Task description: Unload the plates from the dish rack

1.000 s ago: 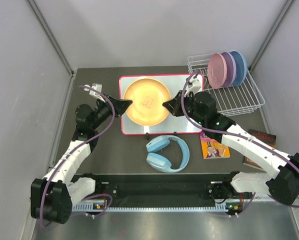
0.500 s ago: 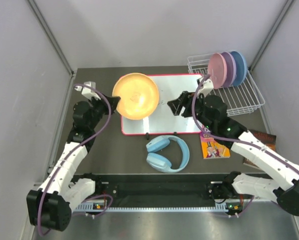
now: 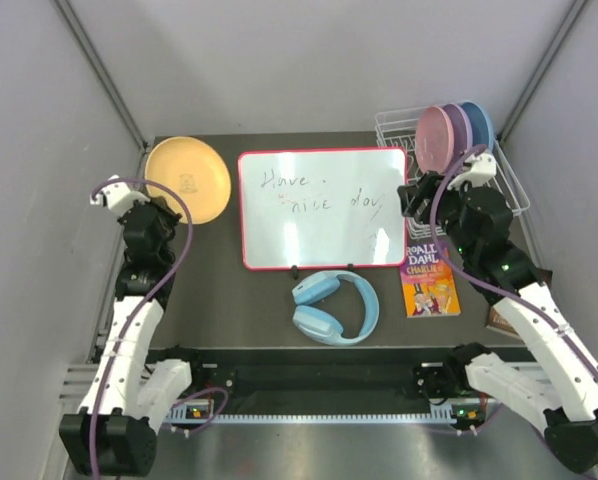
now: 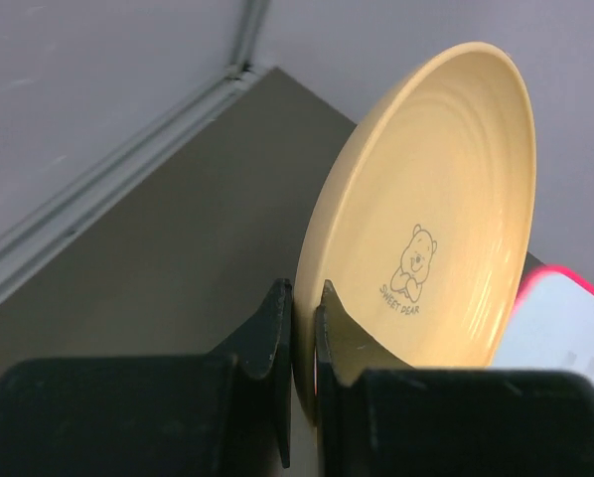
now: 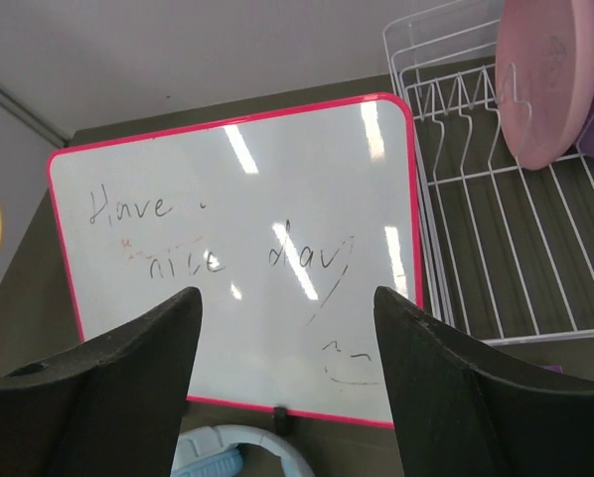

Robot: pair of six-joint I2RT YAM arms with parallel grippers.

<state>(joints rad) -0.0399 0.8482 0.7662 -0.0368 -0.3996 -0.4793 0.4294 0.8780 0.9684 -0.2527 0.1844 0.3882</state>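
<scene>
My left gripper (image 4: 305, 298) is shut on the rim of the yellow-orange plate (image 4: 426, 229), which carries a small bear print and stands tilted on edge. In the top view this plate (image 3: 187, 178) is at the back left of the table, left of the whiteboard, with the left gripper (image 3: 161, 206) at its near edge. The pink plate (image 3: 434, 140), lilac plate (image 3: 458, 135) and light-blue plate (image 3: 479, 128) stand upright in the white wire dish rack (image 3: 484, 195) at the back right. My right gripper (image 3: 411, 196) is open and holds nothing, between whiteboard and rack. The right wrist view shows the right gripper (image 5: 287, 298) over the whiteboard, with the pink plate (image 5: 545, 79) in the rack (image 5: 496, 258).
A red-framed whiteboard (image 3: 319, 208) with handwriting lies mid-table. Light-blue headphones (image 3: 334, 308) sit just in front of it. A colourful book (image 3: 429, 280) lies under my right arm, and a darker book (image 3: 501, 320) near the right wall. Grey walls close in on both sides.
The left arm swung the yellow-orange plate from over the whiteboard to the back left. The right gripper opened, let go of the plate and drew back right toward the rack.
</scene>
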